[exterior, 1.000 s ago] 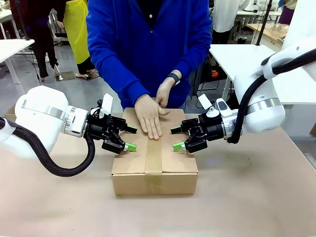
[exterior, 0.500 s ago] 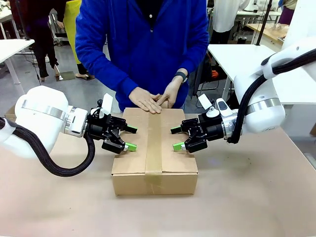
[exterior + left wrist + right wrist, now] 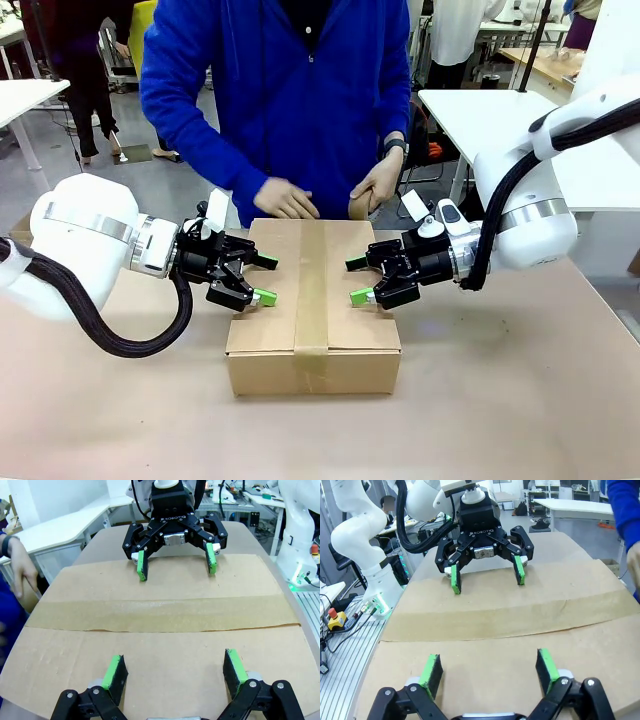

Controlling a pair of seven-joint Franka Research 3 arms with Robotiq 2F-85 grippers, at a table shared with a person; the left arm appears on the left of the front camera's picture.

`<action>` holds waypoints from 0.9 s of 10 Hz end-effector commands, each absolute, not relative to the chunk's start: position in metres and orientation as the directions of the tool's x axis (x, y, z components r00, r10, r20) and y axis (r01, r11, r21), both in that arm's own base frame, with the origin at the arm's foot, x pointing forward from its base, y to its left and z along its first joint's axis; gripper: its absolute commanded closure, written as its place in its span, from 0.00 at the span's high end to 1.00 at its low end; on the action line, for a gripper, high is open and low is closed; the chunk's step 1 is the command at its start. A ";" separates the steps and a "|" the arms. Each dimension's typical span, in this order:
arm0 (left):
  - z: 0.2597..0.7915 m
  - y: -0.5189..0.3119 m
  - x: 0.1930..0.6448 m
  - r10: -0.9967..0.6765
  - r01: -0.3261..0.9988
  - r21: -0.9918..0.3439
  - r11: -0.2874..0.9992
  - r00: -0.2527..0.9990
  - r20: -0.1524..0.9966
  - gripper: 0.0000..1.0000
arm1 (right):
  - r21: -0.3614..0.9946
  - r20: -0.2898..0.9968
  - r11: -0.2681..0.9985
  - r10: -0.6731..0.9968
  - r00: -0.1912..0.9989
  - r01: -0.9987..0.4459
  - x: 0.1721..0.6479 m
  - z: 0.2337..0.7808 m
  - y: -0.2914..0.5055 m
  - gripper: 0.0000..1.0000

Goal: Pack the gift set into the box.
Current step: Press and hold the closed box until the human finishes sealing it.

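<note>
The box [image 3: 313, 300] is seen closed on the bench [image 3: 500, 400], its flaps down and a strip of tape [image 3: 312, 290] laid along the centre seam; the gift set is judged to be inside, out of sight. The left hand [image 3: 262, 280] is spread wide at the box's left edge, holding nothing, and the right hand [image 3: 356, 281] likewise at its right edge. The person's hands [image 3: 285, 198] are held at the box's far edge. For sealing, the flaps are best pressed flat and level, and the tape kept clear of the pads.
</note>
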State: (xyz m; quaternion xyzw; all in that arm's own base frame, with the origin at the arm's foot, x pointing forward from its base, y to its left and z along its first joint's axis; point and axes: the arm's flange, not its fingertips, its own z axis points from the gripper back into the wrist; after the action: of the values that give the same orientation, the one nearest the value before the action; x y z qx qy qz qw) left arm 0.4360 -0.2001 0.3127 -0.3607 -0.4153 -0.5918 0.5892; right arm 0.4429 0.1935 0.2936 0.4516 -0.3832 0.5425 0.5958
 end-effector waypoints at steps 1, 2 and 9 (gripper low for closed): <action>0.310 -0.199 0.434 -0.396 0.996 0.079 0.036 -0.059 0.917 1.00 | 0.122 0.947 0.004 0.300 0.118 -0.992 0.443 0.294 0.193 1.00; 0.313 -0.200 0.436 -0.398 0.997 0.066 0.039 -0.045 0.916 1.00 | 0.090 0.965 0.013 0.248 0.091 -0.996 0.431 0.316 0.174 1.00; 0.391 -0.058 0.382 -0.049 0.972 0.164 0.171 -0.158 0.986 1.00 | -0.053 0.998 0.389 0.046 -0.038 -0.920 0.378 0.386 0.001 1.00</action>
State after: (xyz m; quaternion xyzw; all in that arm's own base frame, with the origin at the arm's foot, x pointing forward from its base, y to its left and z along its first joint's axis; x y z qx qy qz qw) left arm 0.3784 -0.0106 0.3889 -0.4183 -0.6041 -0.4593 0.4991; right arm 0.3781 -0.0379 0.3812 0.3401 -0.6073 0.3784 0.6102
